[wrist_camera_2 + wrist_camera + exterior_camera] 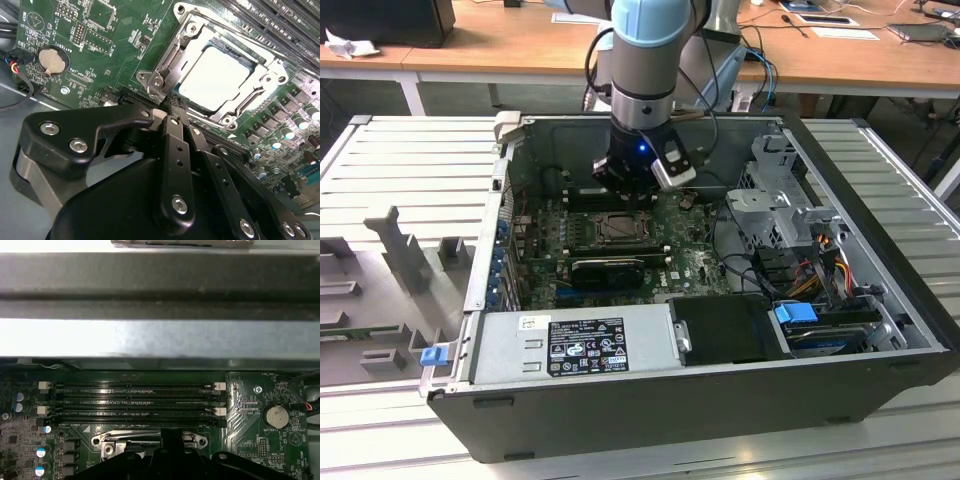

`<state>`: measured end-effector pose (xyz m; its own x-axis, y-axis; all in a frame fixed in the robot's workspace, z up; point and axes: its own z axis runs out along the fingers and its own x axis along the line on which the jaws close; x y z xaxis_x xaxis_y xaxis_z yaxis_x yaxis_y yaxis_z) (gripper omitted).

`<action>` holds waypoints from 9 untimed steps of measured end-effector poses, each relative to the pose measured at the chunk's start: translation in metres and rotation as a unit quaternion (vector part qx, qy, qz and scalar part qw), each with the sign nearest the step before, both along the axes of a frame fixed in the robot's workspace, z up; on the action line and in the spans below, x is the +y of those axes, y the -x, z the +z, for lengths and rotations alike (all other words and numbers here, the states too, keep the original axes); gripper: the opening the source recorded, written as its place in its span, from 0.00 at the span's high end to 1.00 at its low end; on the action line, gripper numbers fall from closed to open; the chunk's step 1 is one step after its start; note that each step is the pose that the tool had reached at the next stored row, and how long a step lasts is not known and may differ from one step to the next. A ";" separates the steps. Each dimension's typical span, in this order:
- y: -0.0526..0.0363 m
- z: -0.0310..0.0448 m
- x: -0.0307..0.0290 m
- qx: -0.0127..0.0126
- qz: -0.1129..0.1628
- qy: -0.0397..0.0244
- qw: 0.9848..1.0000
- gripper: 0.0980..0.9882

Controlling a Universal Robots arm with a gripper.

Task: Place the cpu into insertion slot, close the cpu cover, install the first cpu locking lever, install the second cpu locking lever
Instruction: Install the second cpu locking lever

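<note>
The cpu (215,75) lies flat in the insertion slot (618,228), its silvery top bright in the second wrist view. The cpu cover (264,64), a metal frame, lies down around the chip. A metal locking lever (167,59) runs along the socket's side. My gripper (171,106) hangs just above the socket's corner, its black fingers (175,150) pressed together with the tips at the socket's edge. In the exterior view the gripper (635,190) stands over the socket inside the open computer case. In the first wrist view the cover's edge (150,439) shows just past the gripper body.
The green motherboard (115,30) carries a coin battery (52,60) and long black memory slots (135,395) beside the socket. A power supply box (570,345) and drive cage (775,190) stand inside the case (880,260). A grey slatted table (410,160) surrounds the case.
</note>
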<state>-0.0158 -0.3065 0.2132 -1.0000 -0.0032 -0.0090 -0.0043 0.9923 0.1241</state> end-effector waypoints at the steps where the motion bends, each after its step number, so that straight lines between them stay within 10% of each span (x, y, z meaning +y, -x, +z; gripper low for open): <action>1: 0.0000 0.0000 -0.0011 0.000 0.000 0.000 1.000 0.99; 9: 0.0000 0.0085 -0.0061 0.000 0.000 0.000 1.000 0.99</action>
<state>-0.0158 -0.3126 0.2217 -1.0000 -0.0032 -0.0089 -0.0043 0.9923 0.1241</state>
